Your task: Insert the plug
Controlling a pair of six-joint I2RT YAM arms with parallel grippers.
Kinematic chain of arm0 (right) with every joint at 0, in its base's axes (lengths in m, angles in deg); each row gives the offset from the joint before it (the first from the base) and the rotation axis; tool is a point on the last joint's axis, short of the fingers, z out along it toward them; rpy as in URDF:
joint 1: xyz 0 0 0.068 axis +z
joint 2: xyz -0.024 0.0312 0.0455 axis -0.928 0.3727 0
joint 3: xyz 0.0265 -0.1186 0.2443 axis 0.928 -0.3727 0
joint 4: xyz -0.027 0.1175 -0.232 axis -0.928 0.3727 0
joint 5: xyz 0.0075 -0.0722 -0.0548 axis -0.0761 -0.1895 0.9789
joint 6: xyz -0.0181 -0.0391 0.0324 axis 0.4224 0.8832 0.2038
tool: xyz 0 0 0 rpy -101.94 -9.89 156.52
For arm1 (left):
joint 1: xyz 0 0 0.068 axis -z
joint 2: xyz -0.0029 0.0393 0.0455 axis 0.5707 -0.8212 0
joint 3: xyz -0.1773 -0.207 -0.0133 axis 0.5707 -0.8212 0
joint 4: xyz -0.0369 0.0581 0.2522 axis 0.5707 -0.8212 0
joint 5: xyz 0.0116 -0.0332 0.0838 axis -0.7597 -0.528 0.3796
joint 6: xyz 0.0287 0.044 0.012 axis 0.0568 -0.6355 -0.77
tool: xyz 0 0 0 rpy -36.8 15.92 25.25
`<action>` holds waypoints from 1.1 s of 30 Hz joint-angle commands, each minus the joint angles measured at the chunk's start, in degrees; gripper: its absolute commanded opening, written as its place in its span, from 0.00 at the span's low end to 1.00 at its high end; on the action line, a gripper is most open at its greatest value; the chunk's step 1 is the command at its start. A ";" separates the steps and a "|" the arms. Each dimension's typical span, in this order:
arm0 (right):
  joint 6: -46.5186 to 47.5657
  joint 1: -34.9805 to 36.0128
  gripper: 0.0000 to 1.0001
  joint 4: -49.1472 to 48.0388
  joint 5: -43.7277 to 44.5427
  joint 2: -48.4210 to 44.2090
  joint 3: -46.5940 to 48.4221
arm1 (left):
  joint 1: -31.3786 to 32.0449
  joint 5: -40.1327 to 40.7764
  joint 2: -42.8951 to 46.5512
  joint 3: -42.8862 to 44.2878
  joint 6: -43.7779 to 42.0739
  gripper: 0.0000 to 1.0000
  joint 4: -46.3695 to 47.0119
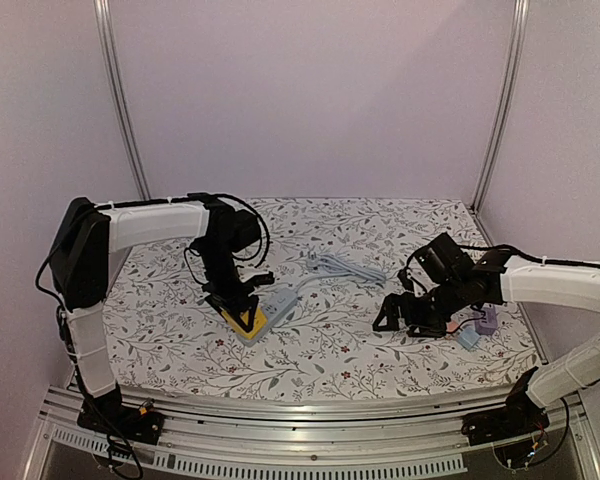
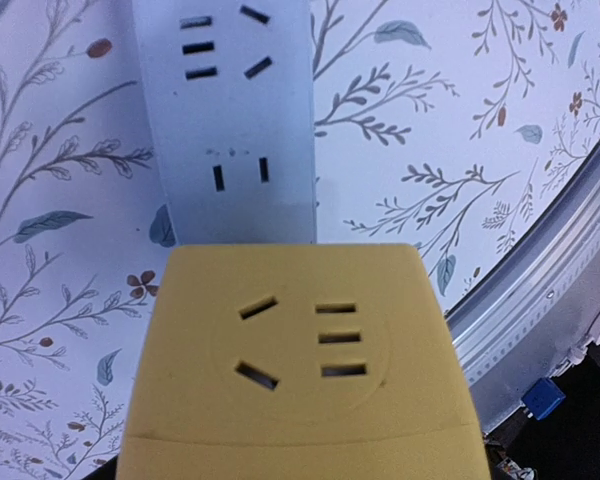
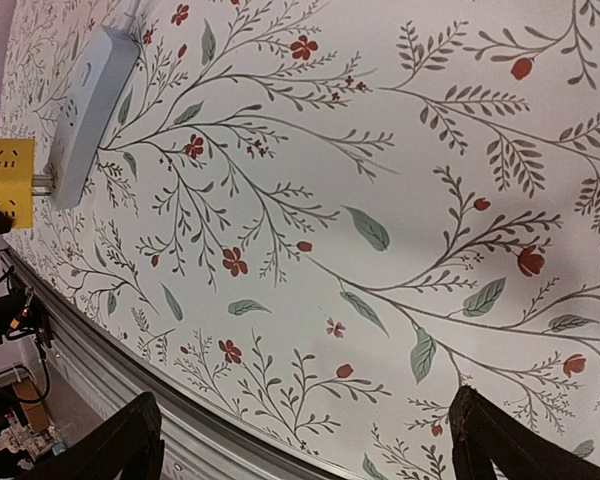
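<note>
A yellow plug block (image 1: 246, 318) with socket slots on its top face fills the lower half of the left wrist view (image 2: 300, 360). My left gripper (image 1: 238, 304) is shut on it and holds it over the near end of the grey power strip (image 1: 276, 304), whose sockets show beyond it (image 2: 230, 120). In the right wrist view the yellow block (image 3: 5, 180) stands just off the strip (image 3: 85, 110), with its metal prongs (image 3: 42, 184) showing between them. My right gripper (image 1: 393, 313) is open and empty above the bare cloth (image 3: 310, 452).
The strip's grey cable (image 1: 345, 265) lies coiled behind the middle. A purple block (image 1: 487, 320) and a pale blue block (image 1: 467, 338) lie by the right arm. The metal front rail (image 3: 130, 380) runs along the near edge.
</note>
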 commanded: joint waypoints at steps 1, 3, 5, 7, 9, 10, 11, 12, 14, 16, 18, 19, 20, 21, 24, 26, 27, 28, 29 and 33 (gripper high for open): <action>-0.51 0.41 0.99 -0.10 0.28 -2.05 -1.22 | 0.65 5.24 -0.39 -1.14 0.05 0.00 -0.34; -0.72 0.40 0.99 -0.08 0.32 -2.41 -1.54 | 0.47 7.14 0.16 -1.29 0.20 0.00 -0.42; -0.84 0.41 0.99 -0.17 0.29 -2.63 -1.78 | 0.19 8.95 0.18 -1.01 0.30 0.00 -0.64; -0.83 0.42 0.99 -0.13 0.27 -2.80 -1.83 | 0.08 10.50 -0.01 -0.50 0.31 0.00 -1.07; -0.78 0.41 0.99 0.02 0.34 -2.81 -1.83 | 0.08 10.74 -0.16 -0.04 0.35 0.00 -1.37; -0.78 0.45 0.99 0.11 0.39 -2.88 -1.83 | 0.08 10.75 -0.13 0.02 0.35 0.00 -1.40; -0.82 0.50 0.99 0.13 0.36 -2.96 -1.83 | 0.08 10.79 -0.06 -0.09 0.35 0.00 -1.35; -0.93 0.45 0.99 0.14 0.41 -3.10 -1.95 | 0.08 10.94 0.03 -0.19 0.35 0.00 -1.32; -1.08 0.46 0.99 0.06 0.37 -3.39 -2.24 | 0.29 11.10 0.11 -0.24 0.31 0.00 -1.27; -1.21 0.49 0.99 0.08 0.35 -3.50 -2.52 | 0.85 11.63 -0.01 0.13 0.22 0.00 -1.24; -1.39 0.49 0.99 -0.03 0.35 -3.66 -2.70 | 1.48 12.48 -0.19 0.49 0.09 0.00 -1.30; -1.41 0.49 0.99 -0.04 0.40 -3.69 -2.71 | 1.75 12.92 -0.39 0.67 0.14 0.00 -1.40; -1.40 0.52 0.99 0.03 0.47 -3.69 -2.72 | 2.01 13.42 -0.56 0.77 0.15 0.00 -1.40; -1.44 0.50 0.99 0.01 0.44 -3.69 -2.71 | 2.28 13.85 -0.69 0.81 0.14 0.00 -1.49; -1.53 0.49 0.99 0.10 0.43 -3.62 -2.59 | 2.83 15.18 -1.29 0.89 0.31 0.00 -1.79; -1.59 0.51 0.99 0.14 0.50 -3.60 -2.42 | 3.16 16.51 -1.88 1.41 0.71 0.00 -2.47; -1.68 0.49 0.99 0.24 0.45 -3.60 -2.37 | 3.36 17.34 -2.27 1.96 0.94 0.00 -3.06; -1.67 0.52 0.99 0.33 0.47 -3.54 -2.33 | 3.63 18.04 -2.56 2.55 1.11 0.00 -3.56; -1.73 0.50 0.99 0.38 0.46 -3.52 -2.25 | 3.91 18.27 -2.82 3.32 1.25 0.00 -4.09; -1.67 0.49 0.99 0.58 0.35 -3.18 -1.74 | 4.36 20.39 -3.82 4.58 1.45 0.00 -4.98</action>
